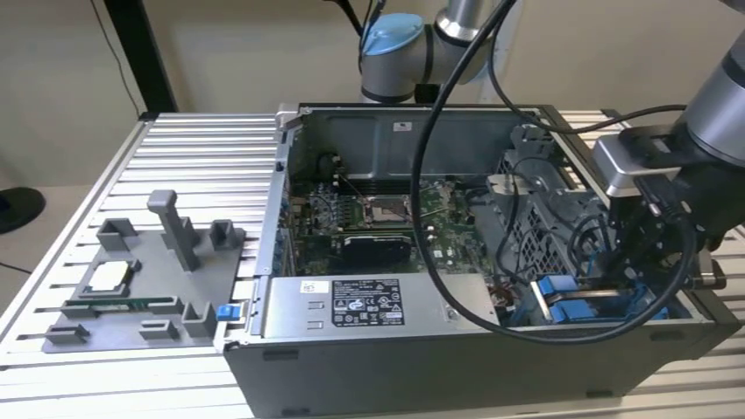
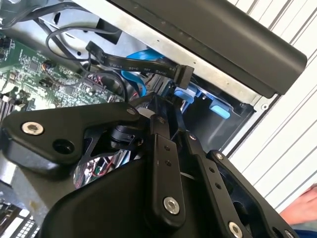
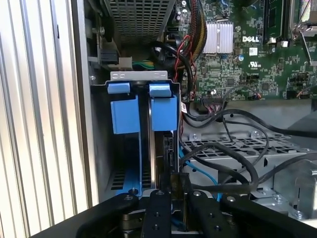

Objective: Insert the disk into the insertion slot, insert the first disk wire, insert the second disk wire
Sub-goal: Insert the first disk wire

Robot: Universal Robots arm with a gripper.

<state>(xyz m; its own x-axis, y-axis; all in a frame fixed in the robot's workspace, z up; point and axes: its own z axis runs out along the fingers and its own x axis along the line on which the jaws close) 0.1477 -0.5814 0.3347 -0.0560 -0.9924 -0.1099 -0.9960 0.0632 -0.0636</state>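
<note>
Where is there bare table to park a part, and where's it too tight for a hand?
Free: slatted table on the exterior view's left, between the grey fixture tray and the far edge. Crowded: the insertion slot, hemmed by cables and the gripper.

Your exterior view looks down on the whole computer case (image 1: 385, 140) and table (image 1: 174, 148); both wrist views sit close behind the jaws, sharing the insertion slot (image 3: 124, 116) (image 2: 220, 110) beyond

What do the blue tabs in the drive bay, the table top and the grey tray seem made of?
Blue tabs: likely plastic, matt, uniformly coloured, moulded edges.
Table top: probably aluminium, pale silvery ribbed slats.
Grey tray: seemingly plastic, dull even grey, blocky moulded posts.
</note>
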